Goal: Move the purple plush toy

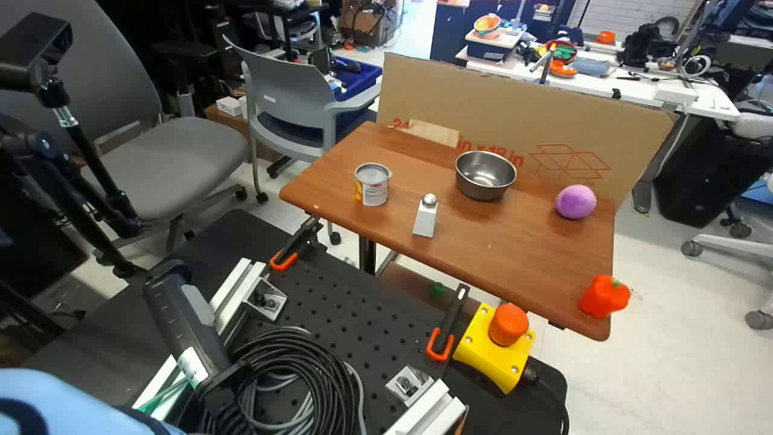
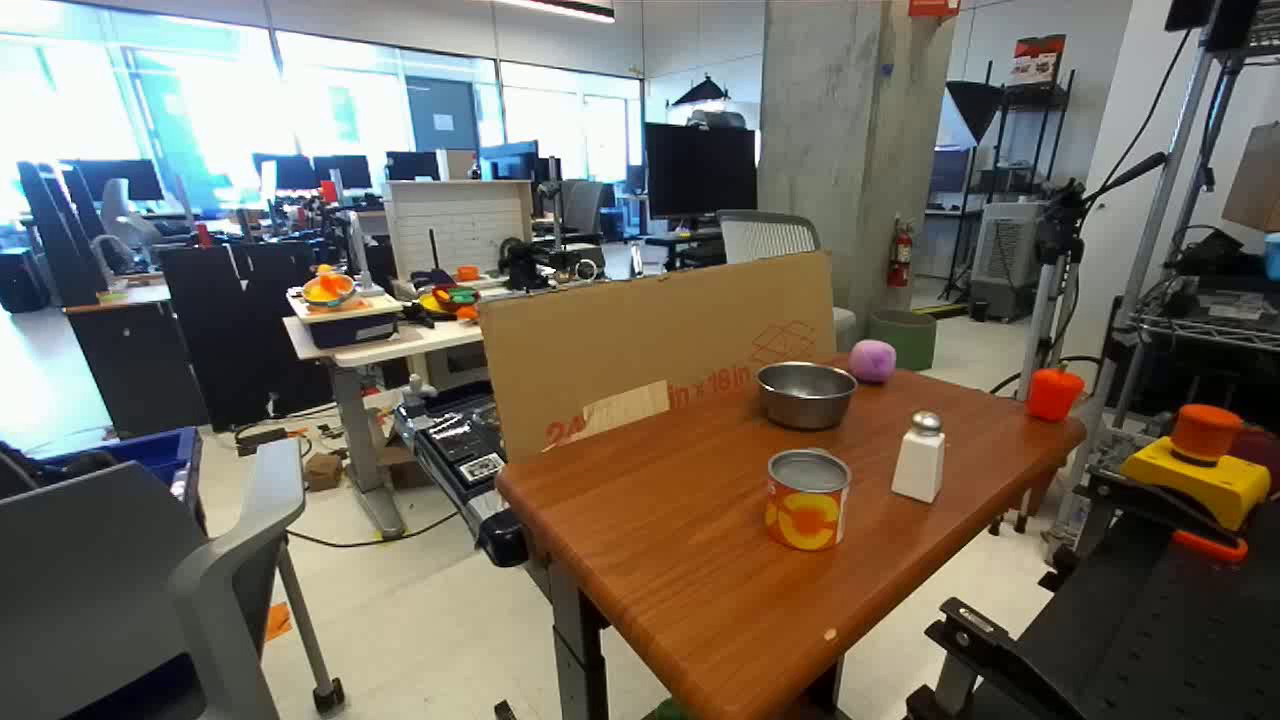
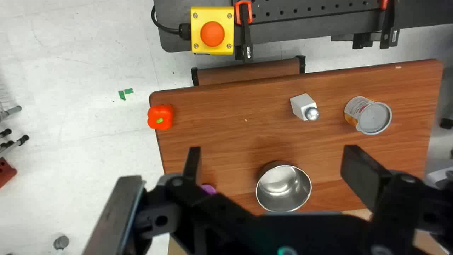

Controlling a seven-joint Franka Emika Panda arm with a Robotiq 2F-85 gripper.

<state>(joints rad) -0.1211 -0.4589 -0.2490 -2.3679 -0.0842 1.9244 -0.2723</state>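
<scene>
The purple plush toy is a round violet ball on the brown table, near the cardboard and the table's end. It also stands behind the metal bowl in an exterior view. In the wrist view only a sliver of the toy shows; the left finger and gripper body hide the rest. My gripper is wide open and shows in the wrist view and at the top right corner of the second exterior view, with nothing held between its fingers. It looks down from well above the table. The metal bowl appears between the fingers, far below them.
A metal bowl, an open can, a white shaker and an orange-red pepper stand on the table. A cardboard sheet stands along one long edge. A yellow box with an orange button sits on the black bench.
</scene>
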